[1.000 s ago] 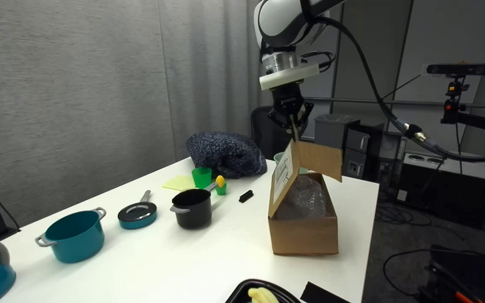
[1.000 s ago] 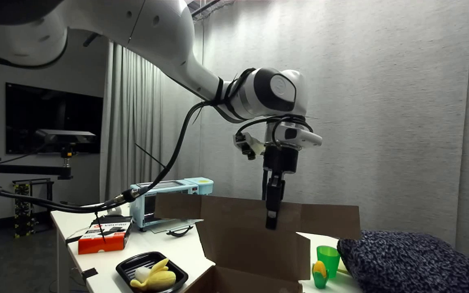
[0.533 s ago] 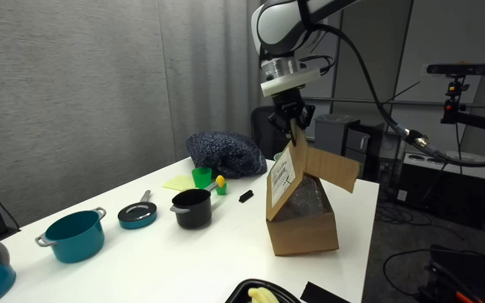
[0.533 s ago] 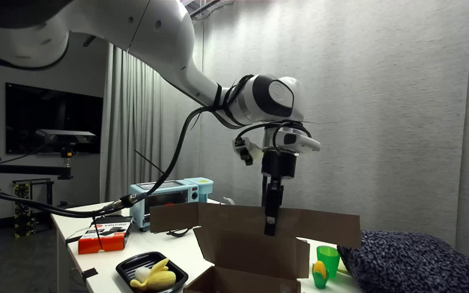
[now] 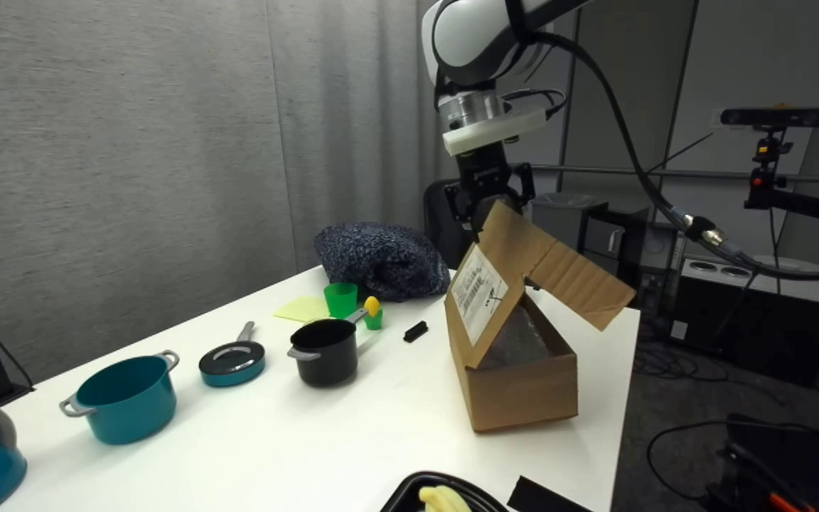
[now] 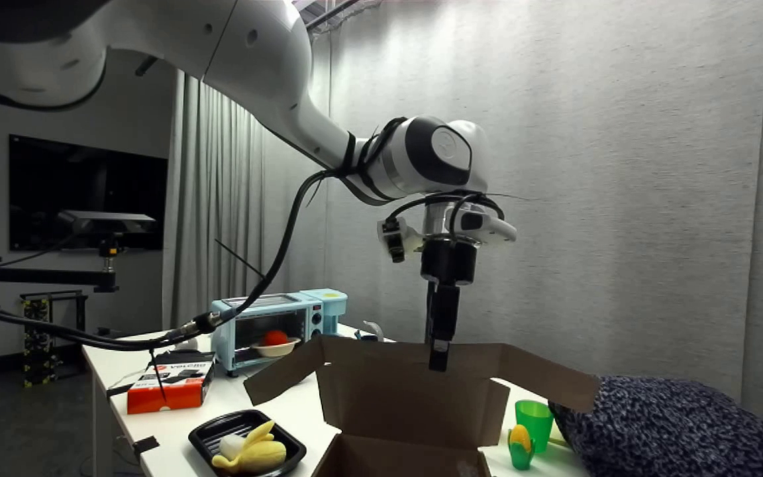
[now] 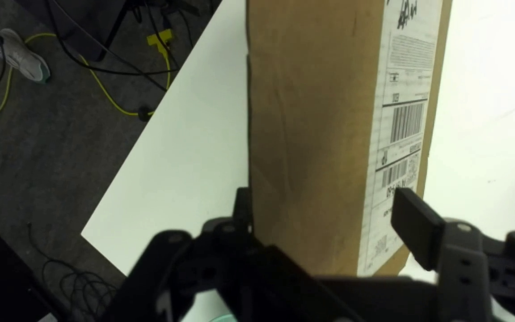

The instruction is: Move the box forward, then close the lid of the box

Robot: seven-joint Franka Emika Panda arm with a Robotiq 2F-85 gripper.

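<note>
The brown cardboard box stands near the table's edge in an exterior view, with clear packing material partly visible inside. Its lid is raised and leans over the opening, a white label on the outer face and side flaps spread out. My gripper is open at the lid's upper edge, straddling it. In the wrist view one finger stands on the label side, apart from the cardboard. The opposite finger is on the inner side, partly hidden by the lid in the wrist view; whether it touches cannot be told.
A black tray with a toy banana lies near the box. A dark cushion, green cup, black pot and teal pot share the table. A light-blue toaster oven stands behind. The table edge runs close by.
The jaws have spread apart from their grip on the lid's edge. The lid leans further over the opening, its side flaps swung lower. The box has turned a little on the table.
</note>
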